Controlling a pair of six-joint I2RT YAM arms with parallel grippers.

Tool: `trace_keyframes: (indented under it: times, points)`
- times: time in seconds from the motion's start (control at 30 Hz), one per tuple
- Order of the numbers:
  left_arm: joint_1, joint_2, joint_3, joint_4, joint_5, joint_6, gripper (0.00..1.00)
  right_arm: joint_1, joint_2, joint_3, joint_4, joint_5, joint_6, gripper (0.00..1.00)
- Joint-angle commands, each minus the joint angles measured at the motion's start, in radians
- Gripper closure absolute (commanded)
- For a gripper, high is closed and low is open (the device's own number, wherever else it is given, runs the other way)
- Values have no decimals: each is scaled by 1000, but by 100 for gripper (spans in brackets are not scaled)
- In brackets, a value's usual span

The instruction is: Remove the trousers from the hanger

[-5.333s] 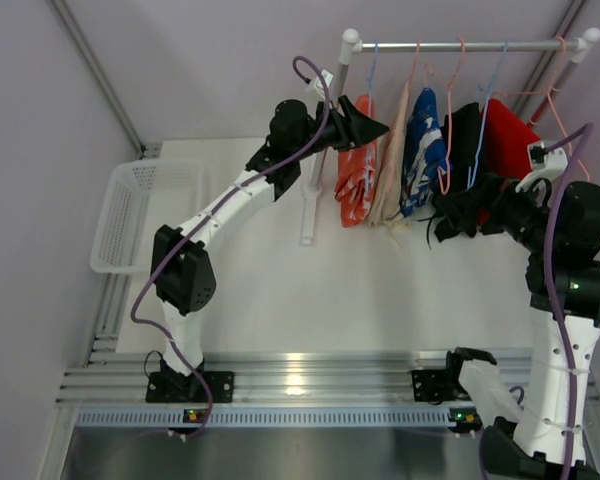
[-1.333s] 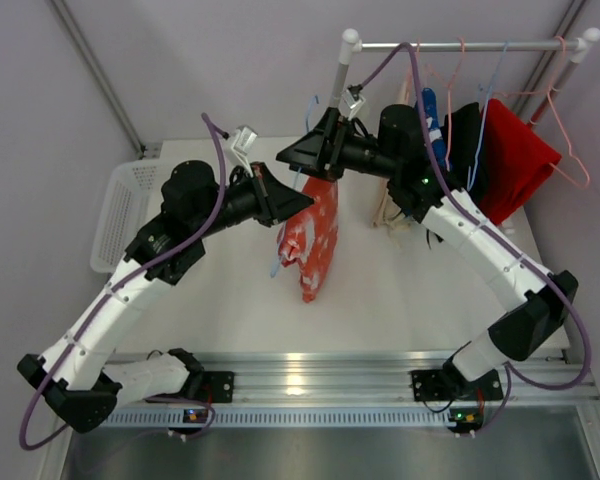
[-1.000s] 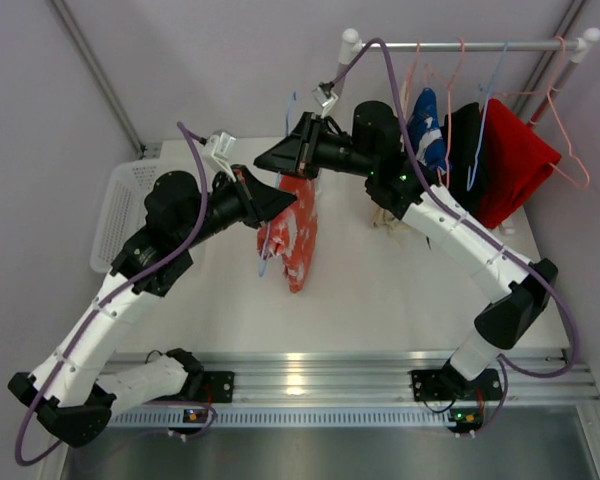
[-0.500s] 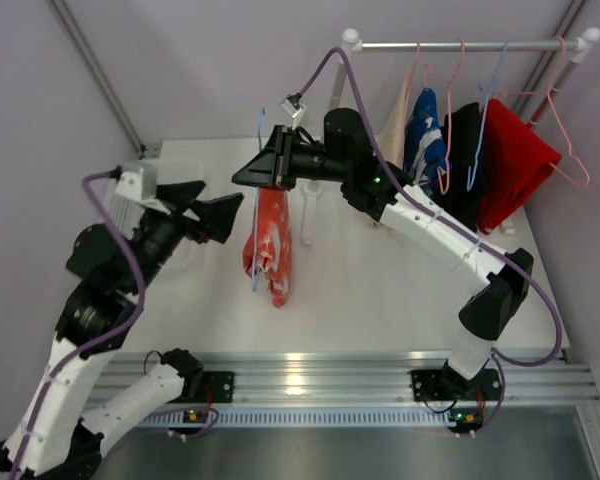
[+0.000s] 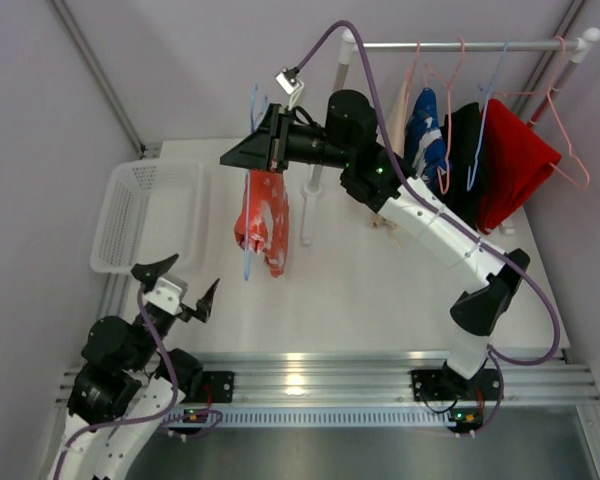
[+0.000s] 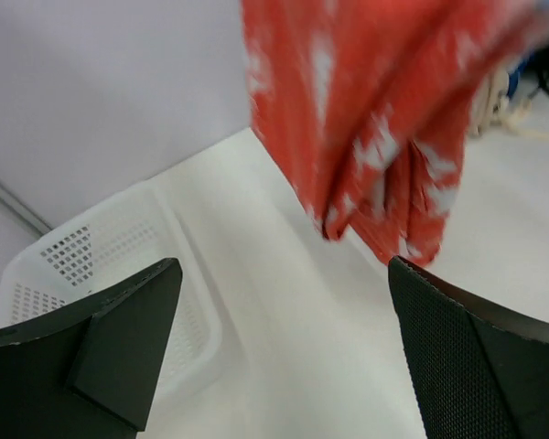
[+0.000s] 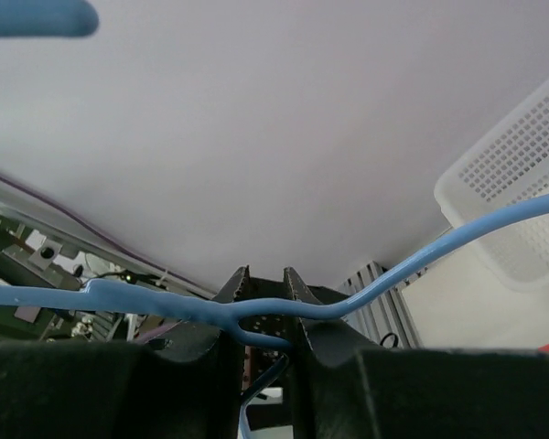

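The white table [image 5: 380,290] carried a basket [image 5: 140,215] at nine o'clock. At seven o'clock the left gripper [image 5: 183,285] hovered, jaws wide apart. Toward eleven o'clock, orange-red trousers [image 5: 263,222] hung on a blue hanger [image 5: 248,262] clamped in the right gripper [image 5: 245,152]. Other trousers [image 5: 500,150] hung from the rail [image 5: 470,45] at one o'clock.

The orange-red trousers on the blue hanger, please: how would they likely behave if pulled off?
The orange-red trousers probably handle floppy: they hang in loose folds. They seem light, since the thin blue hanger carries them from the right end effector. Tugged, they would likely swing.
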State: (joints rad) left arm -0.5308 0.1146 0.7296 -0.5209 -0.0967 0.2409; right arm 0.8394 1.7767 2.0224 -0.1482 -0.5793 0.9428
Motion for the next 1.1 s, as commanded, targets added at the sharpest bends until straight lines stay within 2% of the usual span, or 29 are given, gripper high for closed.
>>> trace_keyframes:
  times: [0.0,0.1,0.2,0.33,0.57,0.77,0.97,1.07]
  points:
    - [2,-69,-79,-24,155,185,1,36,-11,125,170,2,-38,100]
    - [3,-49,-133,30,195,187,1,43,7,162,170,6,-41,100]
    - [2,-23,-197,174,201,173,1,50,23,188,171,6,-35,100]
    - [2,55,-269,434,126,126,1,58,30,199,177,3,-26,100]
    - [2,190,-325,715,32,94,2,59,29,200,183,-4,-13,100]
    - [3,322,-312,832,-34,20,5,66,23,199,193,-17,4,100]
    - [3,388,-305,900,-5,-34,4,67,12,203,200,-24,8,100]
    - [8,424,-296,938,-38,-41,6,67,7,205,203,-31,11,100]
